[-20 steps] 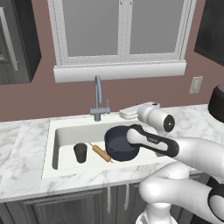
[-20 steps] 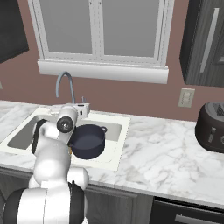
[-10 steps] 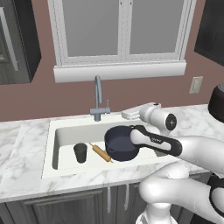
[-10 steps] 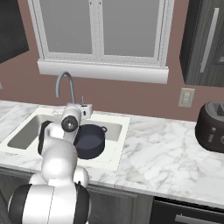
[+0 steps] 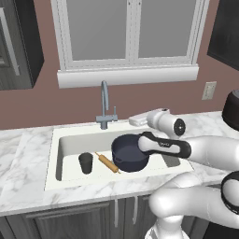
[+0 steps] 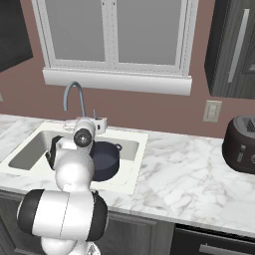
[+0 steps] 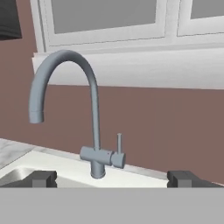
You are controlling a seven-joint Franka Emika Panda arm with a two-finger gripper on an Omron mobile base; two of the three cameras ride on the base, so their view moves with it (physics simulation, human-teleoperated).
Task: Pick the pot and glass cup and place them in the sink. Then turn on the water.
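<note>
The dark navy pot [image 5: 130,154] stands upright in the right half of the white sink [image 5: 59,141], also seen as pot [image 6: 103,156]. The small dark glass cup [image 5: 85,163] stands upright in the left half of the basin. No water runs from the grey gooseneck faucet [image 5: 104,106]. My gripper [image 5: 132,122] hovers above the sink's back rim, to the right of the faucet base, and points at it. In the hand view the faucet [image 7: 93,127] and its thin side lever [image 7: 119,142] are straight ahead. My gripper [image 7: 113,179] is open and holds nothing.
A wooden rolling pin [image 5: 108,162] lies in the basin between cup and pot. A dark toaster [image 6: 241,144] sits on the marble counter [image 6: 184,174] at the right. The window sill [image 5: 126,75] juts out above the faucet, and a wall outlet [image 5: 209,90] is at the right.
The arm has shifted slightly, bringing the hand a little nearer the faucet. Pot, cup and rolling pin stay put, and the jaws stay wide.
</note>
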